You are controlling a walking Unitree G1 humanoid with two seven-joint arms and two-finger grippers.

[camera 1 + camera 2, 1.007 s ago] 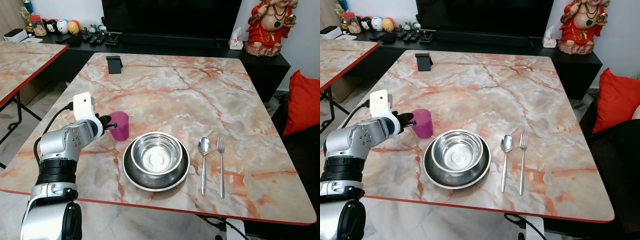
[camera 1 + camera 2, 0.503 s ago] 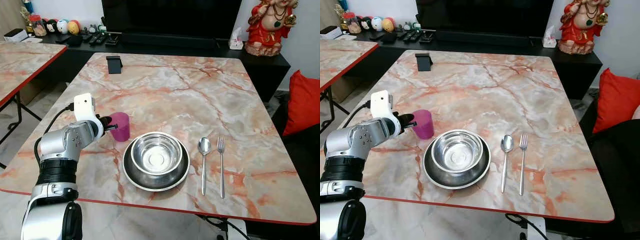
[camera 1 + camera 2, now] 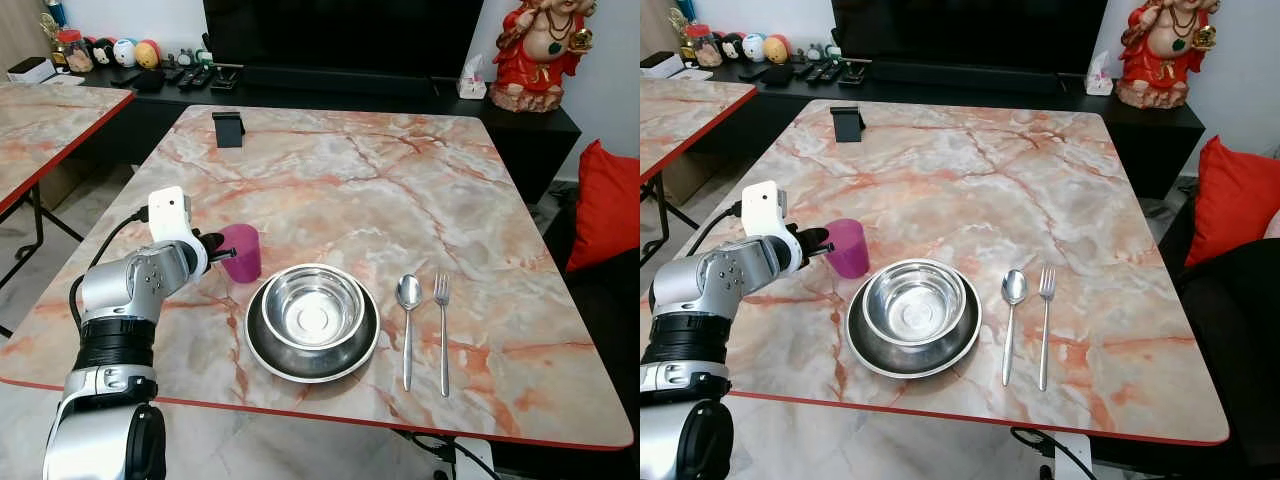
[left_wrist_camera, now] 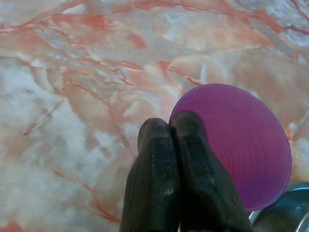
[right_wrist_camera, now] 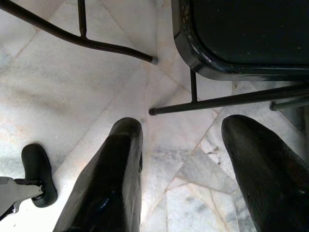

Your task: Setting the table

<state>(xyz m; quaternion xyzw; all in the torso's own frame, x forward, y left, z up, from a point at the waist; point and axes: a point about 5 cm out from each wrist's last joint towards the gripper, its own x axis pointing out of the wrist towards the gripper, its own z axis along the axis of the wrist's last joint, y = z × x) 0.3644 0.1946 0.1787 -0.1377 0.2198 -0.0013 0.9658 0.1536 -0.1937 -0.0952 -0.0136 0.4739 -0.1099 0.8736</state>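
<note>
This is a home, a living and dining room in one. A large marble-patterned dining surface (image 3: 400, 180) with a red edge carries a place setting: a steel bowl (image 3: 312, 308) on a plate (image 3: 258, 345), a spoon (image 3: 408, 325), a fork (image 3: 442, 330) and a pink cup (image 3: 241, 251). Behind it a low black media console (image 3: 330, 95) holds a dark television (image 3: 340, 35), remote controls (image 3: 195, 75), small figurines (image 3: 125, 52), a tissue box (image 3: 471, 80) and a red statue (image 3: 540, 50). A red cushion (image 3: 608, 205) sits to the right.
</note>
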